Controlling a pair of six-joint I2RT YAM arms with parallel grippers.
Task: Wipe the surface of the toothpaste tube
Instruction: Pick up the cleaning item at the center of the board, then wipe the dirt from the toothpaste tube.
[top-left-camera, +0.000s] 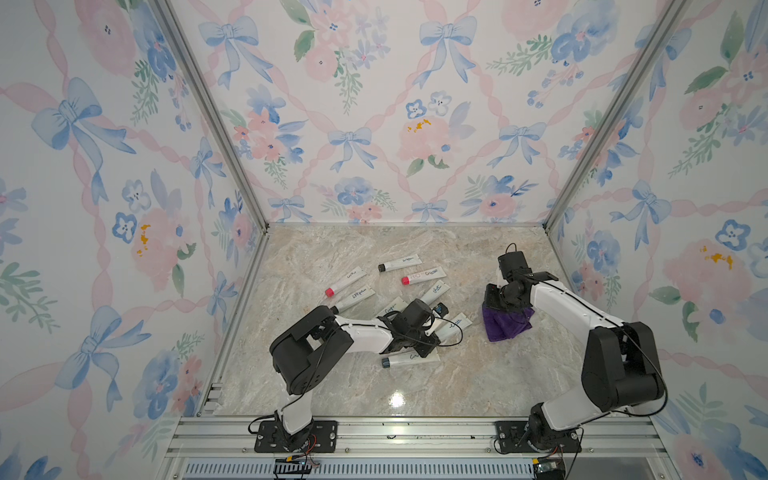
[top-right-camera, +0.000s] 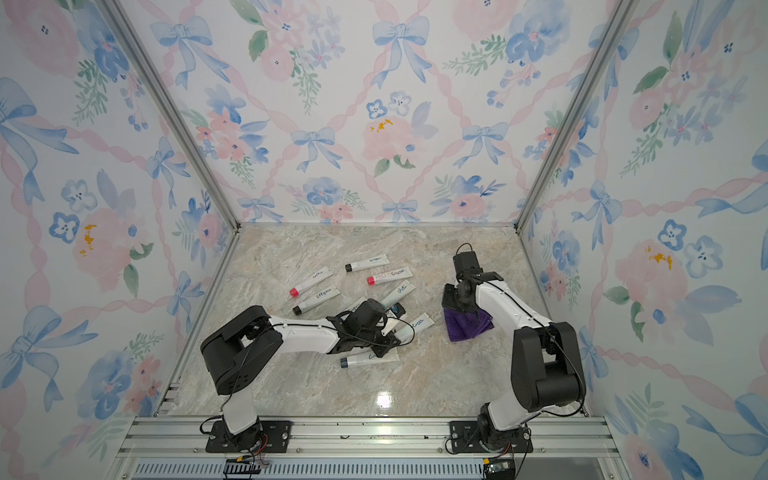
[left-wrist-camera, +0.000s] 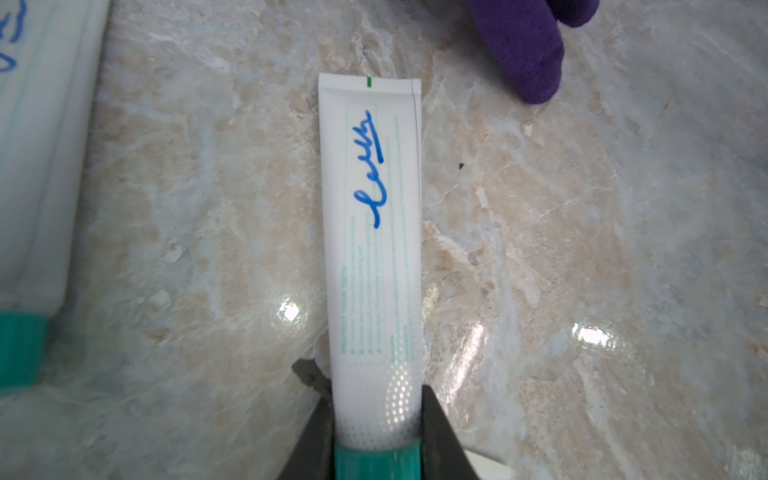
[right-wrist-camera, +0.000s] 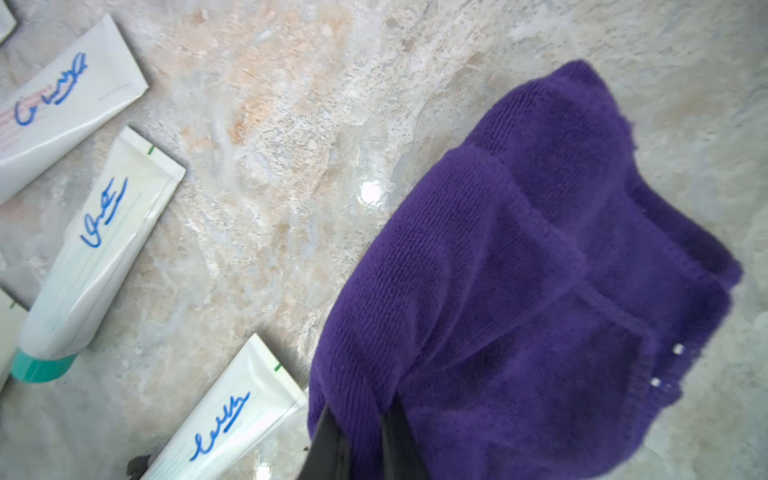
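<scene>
Marble top, floral walls. My left gripper pinches the tube just above its teal cap. In top views its crimp end points to 2 o'clock. My right gripper is clamped on the cloth, near, at the tube's 3 o'clock. Its fingertips are buried in folds. The tube rests on the marble.

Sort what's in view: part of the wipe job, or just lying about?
In the job:
- tube, clamped at its cap end by the left fingers
- cloth, pinched in the right fingers

Lying about:
- rear black-cap tube
- red-cap tube beside it
- loose teal-cap tube
</scene>
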